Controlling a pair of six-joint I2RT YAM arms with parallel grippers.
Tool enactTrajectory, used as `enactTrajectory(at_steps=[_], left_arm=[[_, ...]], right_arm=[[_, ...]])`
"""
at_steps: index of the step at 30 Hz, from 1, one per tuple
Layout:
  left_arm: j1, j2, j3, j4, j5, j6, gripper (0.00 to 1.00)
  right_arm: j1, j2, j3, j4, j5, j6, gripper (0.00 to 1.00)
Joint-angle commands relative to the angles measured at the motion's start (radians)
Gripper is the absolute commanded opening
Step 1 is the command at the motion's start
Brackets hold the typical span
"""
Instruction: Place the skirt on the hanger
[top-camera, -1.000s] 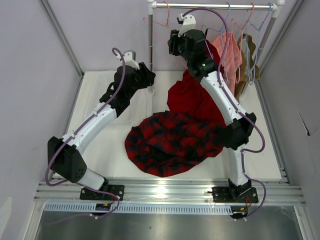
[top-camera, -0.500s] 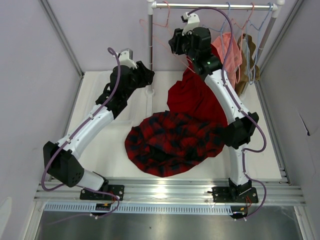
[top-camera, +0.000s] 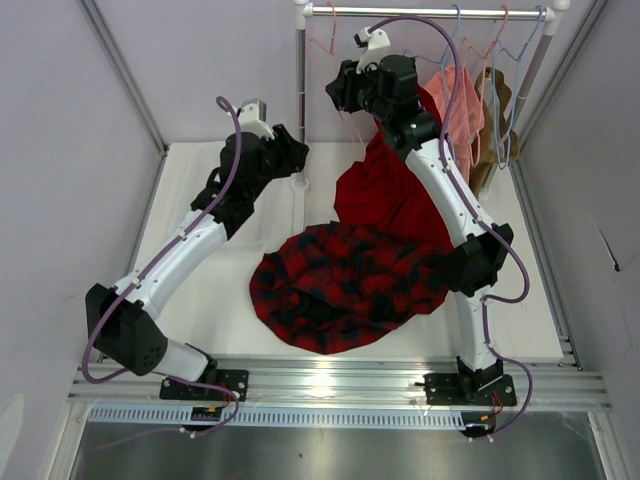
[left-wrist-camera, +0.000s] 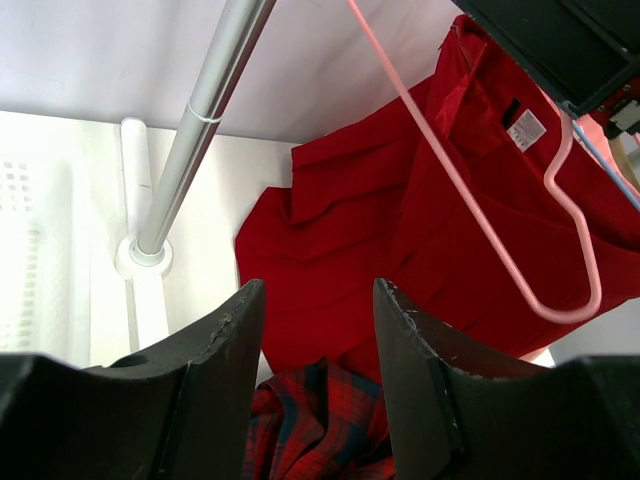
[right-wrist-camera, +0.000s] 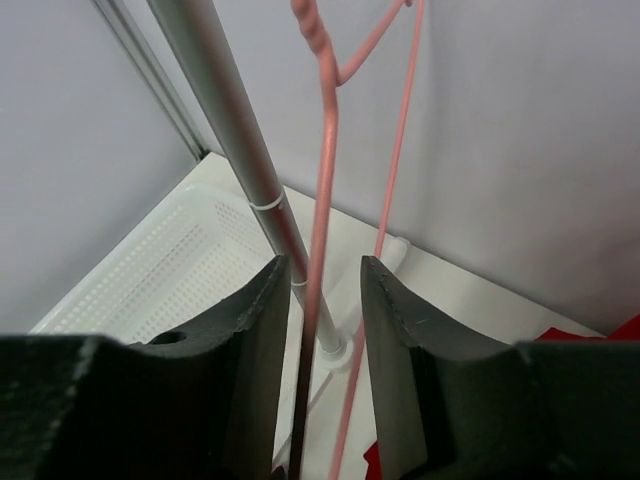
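the right arm (top-camera: 450, 190) stretches up and forward, almost straight, wrist raised close under the clothes rail (top-camera: 420, 12). the right gripper (right-wrist-camera: 324, 268) has its jaws partly apart around one thin wire of the pink hanger (right-wrist-camera: 322, 180), which runs up between the fingers. whether the wire touches a pad is hard to tell. the rack pole (right-wrist-camera: 225, 110) rises just left of them. the left arm (top-camera: 190, 245) is bent at the elbow. the left gripper (left-wrist-camera: 317, 288) is about half open and empty, facing the plain red garment (left-wrist-camera: 340, 240) ahead. the skirt (top-camera: 345, 285) lies crumpled on the table (top-camera: 220, 290), well below and behind both grippers.
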Motion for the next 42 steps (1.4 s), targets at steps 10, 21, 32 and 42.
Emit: enactTrajectory(at_steps=[10,21,32,42], left_arm=[[-0.006,-0.113,0.014,-0.025,0.019,0.045,0.52],[-0.006,-0.170,0.011,-0.054,0.030,0.059,0.50],[-0.006,-0.239,-0.044,-0.073,0.041,0.071,0.50],[-0.006,-0.292,-0.055,-0.187,0.057,0.093,0.50]], right_arm=[[-0.001,0.035,0.107,0.040,0.033,-0.008,0.00],[0.011,-0.056,0.099,0.094,0.154,-0.025,0.00],[0.017,-0.237,-0.149,0.159,0.186,-0.026,0.00],[0.010,-0.424,-0.395,0.068,0.215,0.061,0.00]])
